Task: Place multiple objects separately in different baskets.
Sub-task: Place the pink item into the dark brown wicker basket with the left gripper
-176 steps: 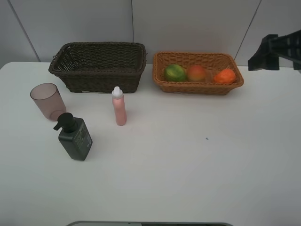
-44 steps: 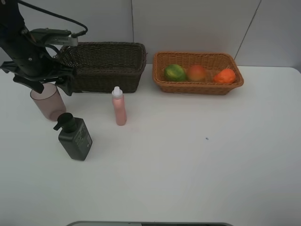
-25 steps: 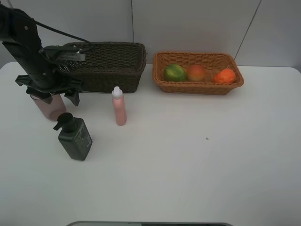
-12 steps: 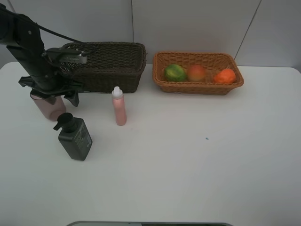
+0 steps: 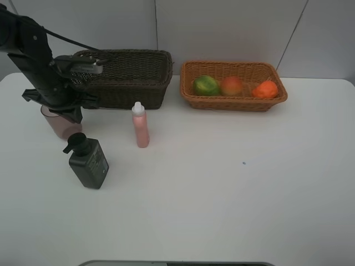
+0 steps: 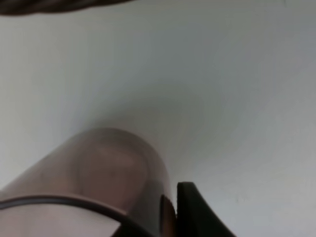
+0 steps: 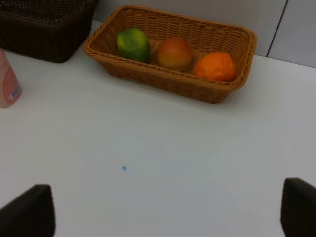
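Note:
The translucent pinkish cup (image 5: 61, 126) stands at the far left of the white table. My left gripper (image 5: 61, 113) is down over it and shut on it. In the left wrist view one dark fingertip (image 6: 195, 212) presses the cup's (image 6: 103, 168) outer wall, and the other finger shows dark through it. The dark green pump bottle (image 5: 89, 162) and the slim pink bottle (image 5: 140, 126) stand nearby. The green fruit (image 5: 206, 85), peach (image 5: 232, 85) and orange (image 5: 265, 88) lie in the light basket (image 5: 233, 105). The dark basket (image 5: 119, 83) holds nothing that shows. My right gripper (image 7: 163, 217) is open and holds nothing.
The dark basket stands right behind the left arm. The pump bottle is just in front of the cup. The right arm is out of the exterior high view; its wrist view shows the light basket (image 7: 158, 76) with the fruit and the edge of the pink bottle (image 7: 7, 81).
The left arm came down over the cup. In the last half second its fingers closed in on the cup, nudging it slightly right. The right arm had left the exterior view earlier.

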You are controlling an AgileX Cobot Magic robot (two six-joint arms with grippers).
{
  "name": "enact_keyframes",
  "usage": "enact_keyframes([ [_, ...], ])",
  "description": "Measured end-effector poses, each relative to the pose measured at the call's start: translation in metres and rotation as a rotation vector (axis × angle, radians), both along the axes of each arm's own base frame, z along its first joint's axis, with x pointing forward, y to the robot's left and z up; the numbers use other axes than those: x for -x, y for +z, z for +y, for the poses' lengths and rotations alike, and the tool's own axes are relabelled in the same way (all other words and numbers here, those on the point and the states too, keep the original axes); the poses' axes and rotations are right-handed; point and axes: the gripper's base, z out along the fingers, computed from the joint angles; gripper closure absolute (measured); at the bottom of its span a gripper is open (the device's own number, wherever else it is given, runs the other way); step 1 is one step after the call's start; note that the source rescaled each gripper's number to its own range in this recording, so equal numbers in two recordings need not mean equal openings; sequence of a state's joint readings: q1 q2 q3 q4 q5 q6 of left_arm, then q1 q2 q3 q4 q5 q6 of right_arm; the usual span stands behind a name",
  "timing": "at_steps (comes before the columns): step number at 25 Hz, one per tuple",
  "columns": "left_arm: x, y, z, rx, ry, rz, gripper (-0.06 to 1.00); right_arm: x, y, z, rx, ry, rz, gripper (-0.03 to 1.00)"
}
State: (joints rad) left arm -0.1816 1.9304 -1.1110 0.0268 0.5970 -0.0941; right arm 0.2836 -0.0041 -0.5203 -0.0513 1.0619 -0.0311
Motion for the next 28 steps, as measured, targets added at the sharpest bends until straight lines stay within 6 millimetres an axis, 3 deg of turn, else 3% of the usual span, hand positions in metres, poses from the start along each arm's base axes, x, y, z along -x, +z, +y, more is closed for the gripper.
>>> enact_keyframes([
  [13, 0.001, 0.007, 0.0, 0.001, 0.0, -0.009, 0.94, 0.0, 0.0, 0.0, 0.0, 0.0, 0.0, 0.0],
  [22, 0.002, 0.08, 0.0, 0.024, 0.005, -0.126, 0.94, 0.0, 0.0, 0.0, 0.0, 0.0, 0.0, 0.0],
  [28, -0.01, 0.118, -0.002, 0.041, 0.007, -0.213, 0.94, 0.0, 0.0, 0.0, 0.0, 0.0, 0.0, 0.0],
])
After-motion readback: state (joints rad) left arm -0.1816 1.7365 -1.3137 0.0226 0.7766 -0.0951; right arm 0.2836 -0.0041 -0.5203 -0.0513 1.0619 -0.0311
